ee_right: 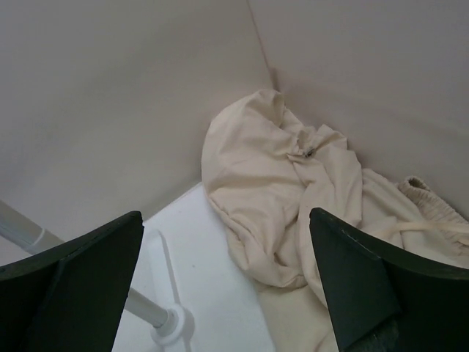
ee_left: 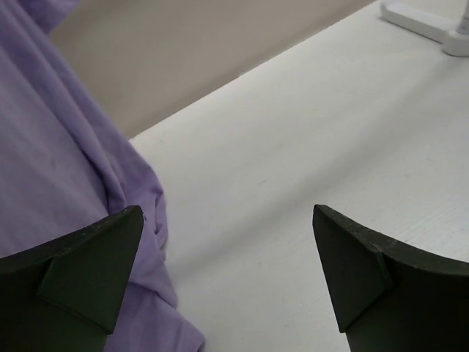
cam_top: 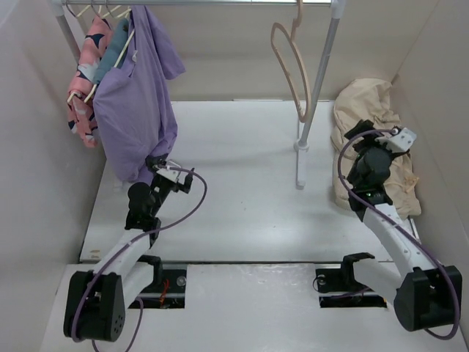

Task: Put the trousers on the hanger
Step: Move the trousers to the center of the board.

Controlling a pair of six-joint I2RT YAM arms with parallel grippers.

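Top external view, items as found.

1. Clothes rail (cam_top: 220, 2), across the far end of the table (cam_top: 234, 220), with an upright post (cam_top: 319, 81) and a white foot (cam_top: 300, 165) on the right. On its left end hang:
   - purple shirt (cam_top: 135, 103) on a light wooden hanger (cam_top: 110, 44), its hem down at table level;
   - pink patterned garment (cam_top: 83, 81), just left of the shirt and partly behind it.
   Further right on the rail, just left of the post: the hanger (cam_top: 289, 62), pale beige-pink, hooked on, carrying no cloth.

2. Trousers (cam_top: 370, 125): cream, bunched in a wrinkled heap on the table in the far right corner, against the right wall, well apart from the hanger. The right wrist view shows a ribbed waistband (ee_right: 440, 209) at the heap's right edge.

3. Left gripper (ee_left: 227, 242): jaws spread wide, the purple shirt's edge and bare table in view between them. It sits low beside the shirt hem; the left finger (ee_left: 88, 271) overlaps purple cloth in the left wrist view, and contact cannot be told.

4. Right gripper (ee_right: 223, 246): jaws spread wide, gripping nothing. It is directed at the trousers heap, and the top view shows it over the heap's near part; contact with the cloth cannot be told.
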